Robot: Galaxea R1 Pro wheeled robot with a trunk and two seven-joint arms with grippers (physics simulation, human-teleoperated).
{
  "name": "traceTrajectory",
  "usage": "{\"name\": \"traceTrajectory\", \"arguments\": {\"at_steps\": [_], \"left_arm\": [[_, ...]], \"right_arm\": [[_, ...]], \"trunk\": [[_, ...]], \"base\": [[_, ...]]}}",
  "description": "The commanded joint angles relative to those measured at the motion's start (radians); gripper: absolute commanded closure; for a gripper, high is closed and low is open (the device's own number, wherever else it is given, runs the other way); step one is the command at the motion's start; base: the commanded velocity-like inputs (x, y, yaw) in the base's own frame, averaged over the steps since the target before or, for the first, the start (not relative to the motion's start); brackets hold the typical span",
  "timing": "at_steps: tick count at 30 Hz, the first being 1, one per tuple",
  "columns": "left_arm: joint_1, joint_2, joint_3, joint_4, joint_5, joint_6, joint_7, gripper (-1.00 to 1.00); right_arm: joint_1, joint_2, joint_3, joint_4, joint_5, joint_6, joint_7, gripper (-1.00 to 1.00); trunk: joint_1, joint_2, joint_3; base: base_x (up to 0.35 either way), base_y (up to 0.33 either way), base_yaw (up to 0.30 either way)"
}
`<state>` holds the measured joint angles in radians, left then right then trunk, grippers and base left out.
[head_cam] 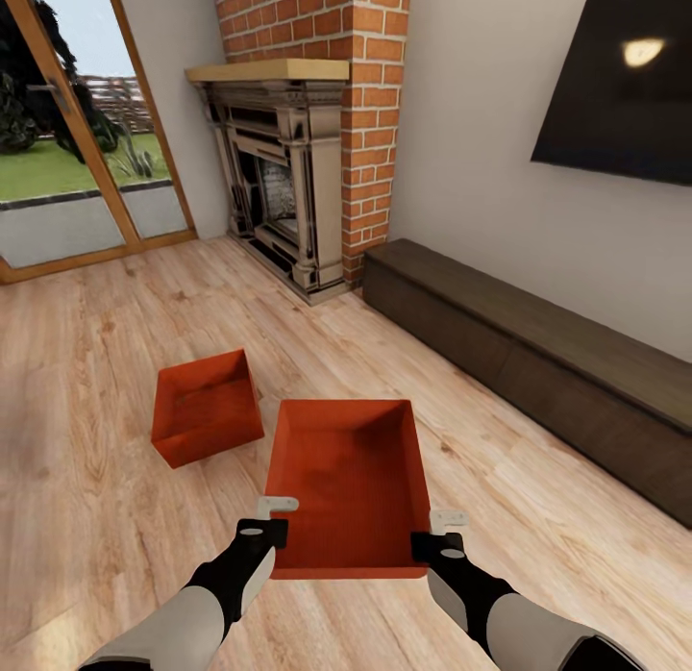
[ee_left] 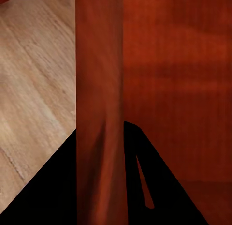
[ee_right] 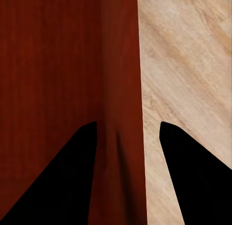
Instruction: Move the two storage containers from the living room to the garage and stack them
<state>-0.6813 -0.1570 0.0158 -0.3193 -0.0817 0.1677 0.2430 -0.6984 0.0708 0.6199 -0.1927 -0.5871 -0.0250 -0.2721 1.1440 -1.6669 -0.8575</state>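
Note:
Two orange-red storage containers are on view above the living room's wood-plank floor. The nearer storage container hangs between my arms and looks raised off the planks. My left gripper is shut on its left wall. My right gripper is shut on its right wall, which stands between the two black fingers. The other storage container rests on the planks just beyond and to the left, empty and upright. The garage is out of view.
A brick fireplace stands ahead, with a glass door to its left. A long dark low cabinet runs along the right wall under a black TV. Bare plank floor lies to the left and near me.

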Motion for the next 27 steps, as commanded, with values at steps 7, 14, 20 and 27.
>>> {"name": "traceTrajectory", "arguments": {"at_steps": [7,14,20,27], "left_arm": [[0.0,0.002,0.016,0.001,-0.015,0.01,0.01,1.0],[0.0,0.002,0.016,0.0,-0.015,0.01,0.012,1.0],[0.0,0.002,0.016,0.0,-0.015,0.01,0.01,1.0],[0.0,0.002,0.016,0.0,-0.015,0.01,0.007,1.0]], "right_arm": [[-0.001,-0.004,-0.016,-0.002,0.018,-0.007,-0.012,1.0],[-0.001,-0.005,-0.016,-0.002,0.018,-0.007,-0.012,1.0],[-0.001,-0.005,-0.016,-0.002,0.018,-0.007,-0.012,1.0],[-0.001,-0.006,-0.016,-0.002,0.018,-0.008,-0.012,1.0]], "trunk": [[-0.027,0.049,0.021],[-0.054,0.098,0.043],[-0.077,0.14,0.062],[-0.104,0.189,0.084]], "base": [[0.0,0.0,0.0],[0.0,0.0,0.0],[0.0,0.0,0.0],[0.0,0.0,0.0]]}}
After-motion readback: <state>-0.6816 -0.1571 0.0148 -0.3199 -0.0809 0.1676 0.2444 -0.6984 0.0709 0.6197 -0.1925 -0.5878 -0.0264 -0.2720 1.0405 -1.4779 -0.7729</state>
